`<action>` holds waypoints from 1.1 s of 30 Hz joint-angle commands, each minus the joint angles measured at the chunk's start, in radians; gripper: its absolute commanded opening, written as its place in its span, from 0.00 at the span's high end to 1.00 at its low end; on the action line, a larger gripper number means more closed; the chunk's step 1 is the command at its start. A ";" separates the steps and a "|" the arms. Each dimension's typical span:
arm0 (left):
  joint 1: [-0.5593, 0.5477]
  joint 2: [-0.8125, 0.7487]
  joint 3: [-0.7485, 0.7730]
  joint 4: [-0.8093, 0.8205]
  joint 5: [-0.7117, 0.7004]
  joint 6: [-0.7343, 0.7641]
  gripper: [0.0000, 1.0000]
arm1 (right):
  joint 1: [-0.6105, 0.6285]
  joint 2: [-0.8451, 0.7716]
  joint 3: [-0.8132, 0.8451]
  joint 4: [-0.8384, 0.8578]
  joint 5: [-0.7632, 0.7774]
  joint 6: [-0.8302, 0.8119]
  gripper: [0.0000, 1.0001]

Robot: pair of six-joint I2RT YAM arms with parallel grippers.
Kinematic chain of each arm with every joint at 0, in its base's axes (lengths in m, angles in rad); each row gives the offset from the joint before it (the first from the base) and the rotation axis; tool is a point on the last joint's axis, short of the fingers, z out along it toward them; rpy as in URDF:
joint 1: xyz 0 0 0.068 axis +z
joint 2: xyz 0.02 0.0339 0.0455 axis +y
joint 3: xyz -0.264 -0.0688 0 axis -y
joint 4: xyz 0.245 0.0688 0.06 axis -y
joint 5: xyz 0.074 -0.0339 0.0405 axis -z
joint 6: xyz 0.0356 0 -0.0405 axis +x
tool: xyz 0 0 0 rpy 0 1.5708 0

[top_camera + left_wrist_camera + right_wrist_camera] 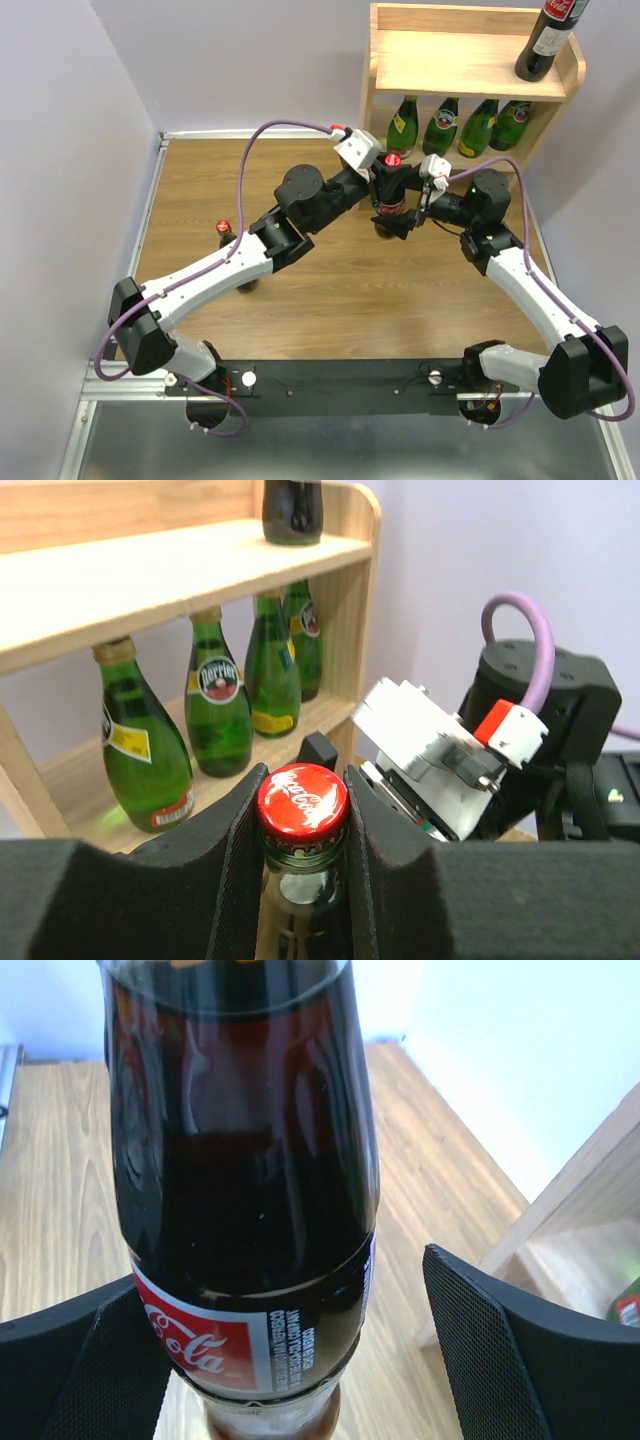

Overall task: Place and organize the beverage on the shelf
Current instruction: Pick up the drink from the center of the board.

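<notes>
TWO ARMS, ONE BOTTLE: The left gripper [302, 852] is clenched on the neck of a cola bottle [250, 1160], its black pads pressed to the glass just under the red cap [302, 800]. The bottle hangs upright over the middle of the wooden table [330, 295], just in front of the light-wood shelf [450, 55].

The right gripper [290, 1360] brackets the same bottle lower down, at the height of the red label [205, 1345], with its jaws spread wide. The finger [510, 1360] nearer the shelf stands clear of the glass. Whether the other pad brushes the label cannot be told, but the bottle's base hangs well above the table. The right wrist's white camera housing [420, 745] sits close behind the cap in the left wrist view.

Four green glass bottles [442, 128] with gold caps stand side by side in a row on the shelf's lower tier. A second cola bottle [548, 40] stands upright at the right end of the top board, just inside the raised rim.

A third cola bottle [226, 232] stands on the table well to the left, largely hidden behind the left arm [215, 275], with only its red cap, dark shoulder and base showing.
</notes>
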 commanded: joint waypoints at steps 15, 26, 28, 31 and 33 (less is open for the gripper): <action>-0.001 -0.039 0.096 0.212 -0.043 -0.051 1.00 | 0.027 -0.003 0.071 0.076 -0.009 0.083 0.88; 0.001 -0.080 0.041 0.243 -0.080 -0.075 0.71 | 0.029 -0.014 0.151 -0.012 -0.033 0.123 0.99; 0.001 -0.083 0.036 0.250 -0.077 -0.077 0.59 | 0.029 -0.012 0.161 -0.014 -0.035 0.136 1.00; 0.001 -0.083 0.035 0.252 -0.077 -0.080 0.51 | 0.029 -0.011 0.169 -0.014 -0.039 0.152 0.99; 0.001 -0.085 0.033 0.253 -0.074 -0.081 0.49 | 0.029 -0.009 0.172 -0.014 -0.039 0.158 1.00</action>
